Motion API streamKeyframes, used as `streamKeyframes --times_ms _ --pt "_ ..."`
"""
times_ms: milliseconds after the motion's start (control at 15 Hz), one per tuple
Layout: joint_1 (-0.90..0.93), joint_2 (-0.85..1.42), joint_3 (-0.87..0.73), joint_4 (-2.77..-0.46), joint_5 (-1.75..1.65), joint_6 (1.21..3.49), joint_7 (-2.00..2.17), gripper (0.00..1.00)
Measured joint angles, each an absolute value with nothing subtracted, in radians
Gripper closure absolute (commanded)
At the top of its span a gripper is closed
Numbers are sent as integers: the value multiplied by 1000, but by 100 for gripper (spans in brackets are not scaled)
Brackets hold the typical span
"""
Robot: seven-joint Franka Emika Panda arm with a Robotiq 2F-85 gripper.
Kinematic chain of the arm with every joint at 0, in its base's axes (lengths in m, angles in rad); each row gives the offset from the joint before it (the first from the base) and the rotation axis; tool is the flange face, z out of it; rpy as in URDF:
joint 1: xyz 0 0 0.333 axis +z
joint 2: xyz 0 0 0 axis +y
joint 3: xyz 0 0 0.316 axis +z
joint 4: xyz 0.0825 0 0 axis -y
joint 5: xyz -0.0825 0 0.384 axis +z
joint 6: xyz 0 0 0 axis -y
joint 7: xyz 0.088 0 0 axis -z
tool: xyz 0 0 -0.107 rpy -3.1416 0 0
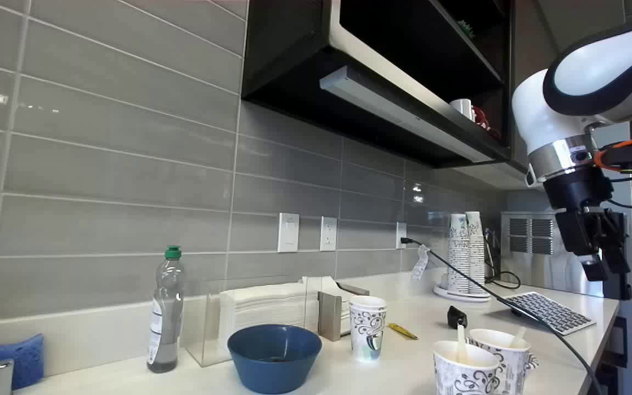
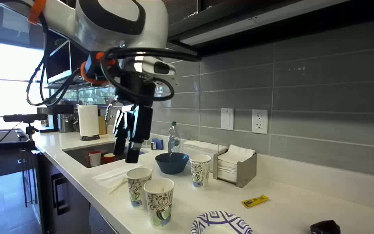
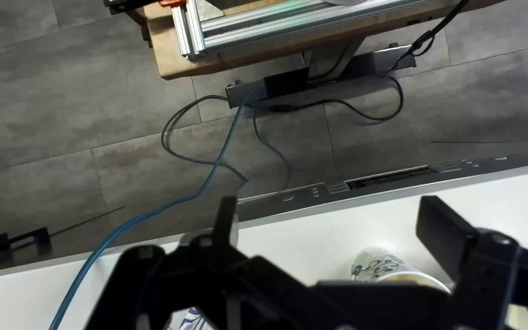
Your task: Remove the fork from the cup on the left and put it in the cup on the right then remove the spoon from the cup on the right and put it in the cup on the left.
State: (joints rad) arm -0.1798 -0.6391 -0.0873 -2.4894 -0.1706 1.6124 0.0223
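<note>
Closest to the wrist camera, the gripper (image 3: 330, 221) hangs higher than the counter (image 2: 187, 201), its jaws spread wide. Near the counter's front edge stands a patterned paper cup (image 1: 467, 381) with a pale fork or spoon (image 1: 461, 345), I cannot tell which, rising above its rim; just beside it, a similar cup (image 1: 515, 365) holds a second pale utensil (image 1: 518, 336), slanting at the rim. Closer to the wall (image 1: 118, 181), a blue bowl (image 1: 275, 367) stands near the napkin holder (image 1: 328, 315).
</note>
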Motion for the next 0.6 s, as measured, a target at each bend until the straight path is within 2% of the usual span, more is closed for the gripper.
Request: streamKeyframes --times_ms 600 --pt "-172 -640 -93 -2495 -156 1654 22 0"
